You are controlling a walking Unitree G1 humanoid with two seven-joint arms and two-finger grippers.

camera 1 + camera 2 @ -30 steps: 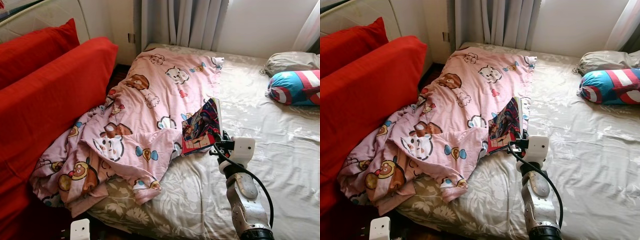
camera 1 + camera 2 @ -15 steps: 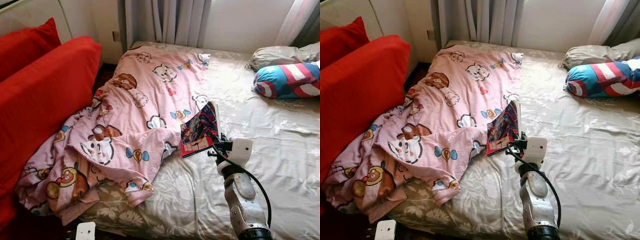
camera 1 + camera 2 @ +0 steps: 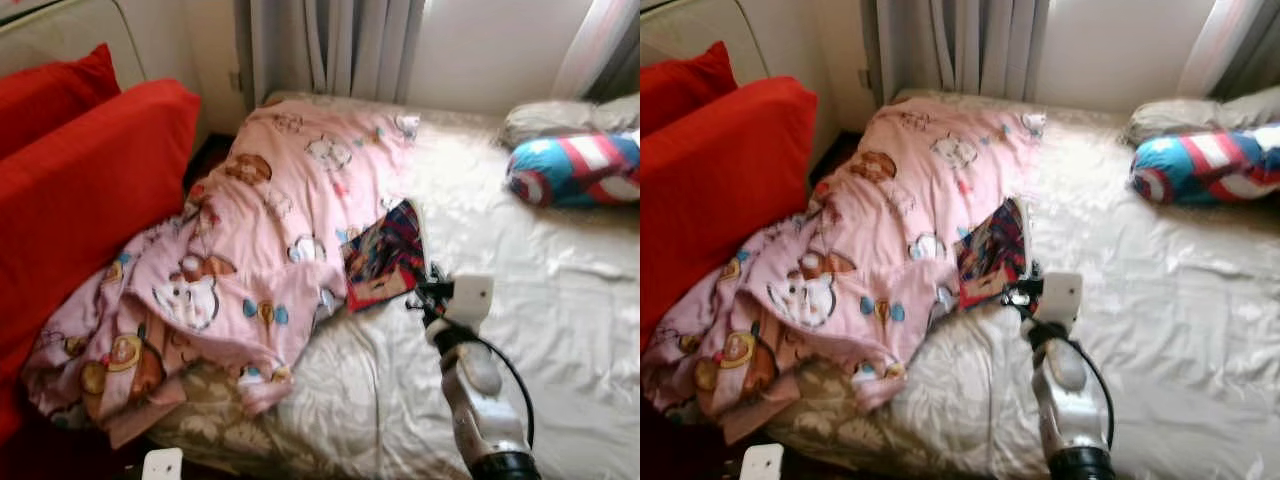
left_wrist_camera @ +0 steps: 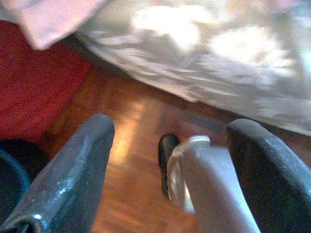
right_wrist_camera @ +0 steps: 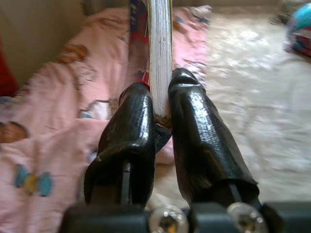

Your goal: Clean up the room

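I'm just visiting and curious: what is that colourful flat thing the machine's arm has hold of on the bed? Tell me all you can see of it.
It looks like a thin book or comic with a busy cover in red, blue and dark colours and pale page edges. The right gripper is shut on its lower edge, both black fingers pressing its sides. It is tilted up rather than flat, beside the rumpled pink cartoon blanket, over the pale bed sheet. Its title is too blurred to read.

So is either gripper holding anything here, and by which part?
Right gripper pinches the comic book by its page edge, near a corner; left gripper is open over the floor, holding nothing.
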